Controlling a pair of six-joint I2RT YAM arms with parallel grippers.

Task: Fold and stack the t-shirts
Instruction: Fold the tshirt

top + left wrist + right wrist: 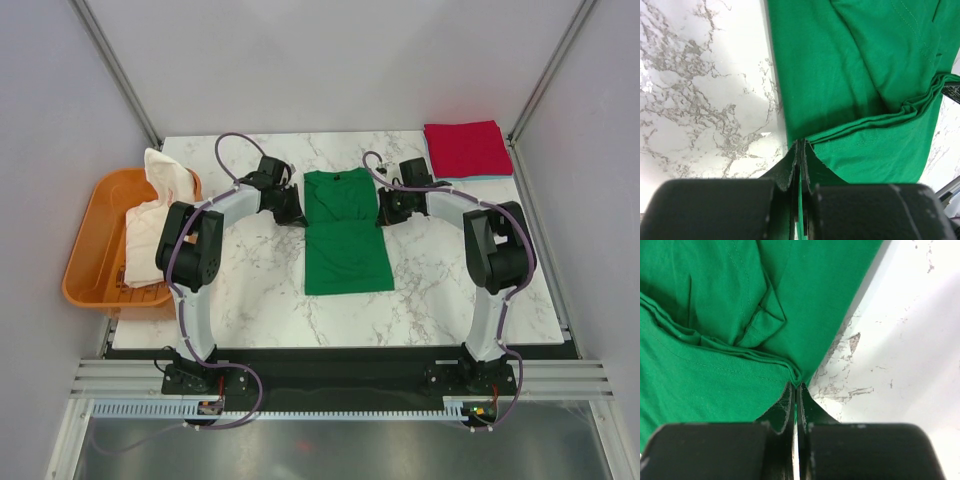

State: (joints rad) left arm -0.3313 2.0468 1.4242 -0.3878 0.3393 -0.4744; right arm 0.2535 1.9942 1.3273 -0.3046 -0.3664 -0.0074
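Green t-shirt (347, 250) on marble surface (250, 290); left pincer (294, 210) and right pincer (386, 210) both clamped on its side edges, mid-length.

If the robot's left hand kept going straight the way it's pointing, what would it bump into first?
The green t-shirt: the left hand is shut on its edge, so it would push into the folded cloth. Farther along, probably the right hand, gripping the opposite edge.

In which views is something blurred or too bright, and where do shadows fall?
Top view: even light, sharp, only faint shadows on the table. Left wrist: shirt sharp, the left end effector near the lens blurred. Right wrist: table washed out at right, a shadow along the shirt's edge, right end effector blurred.
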